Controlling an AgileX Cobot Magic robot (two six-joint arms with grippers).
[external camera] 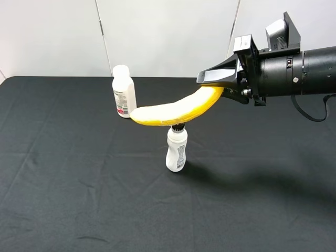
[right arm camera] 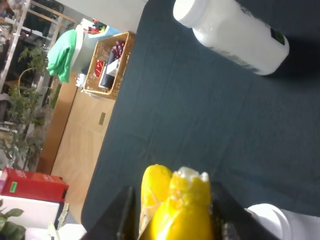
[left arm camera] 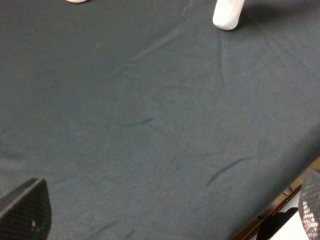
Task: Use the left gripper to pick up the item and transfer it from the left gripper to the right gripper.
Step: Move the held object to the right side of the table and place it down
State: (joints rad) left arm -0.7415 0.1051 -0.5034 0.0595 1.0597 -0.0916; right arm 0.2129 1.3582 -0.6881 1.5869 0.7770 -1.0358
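The long yellow banana (external camera: 176, 111) hangs in the air above the black table (external camera: 68, 184). My right gripper (external camera: 218, 86) is shut on its right end, reaching in from the right. The banana's free end points left, passing over the bottle with the black ribbed cap (external camera: 177, 149). In the right wrist view the banana (right arm camera: 175, 205) sits between the jaws of the right gripper (right arm camera: 172, 220). My left gripper (left arm camera: 167, 220) is open and empty over bare black cloth. Only its two fingertips (left arm camera: 27, 210) show. The left arm is out of the exterior high view.
A white bottle with a white cap (external camera: 123, 91) stands at the back, left of the banana's tip, and also shows in the right wrist view (right arm camera: 235, 35). A bottle base (left arm camera: 227, 15) shows in the left wrist view. The table edge (left arm camera: 280, 200) is near the left gripper.
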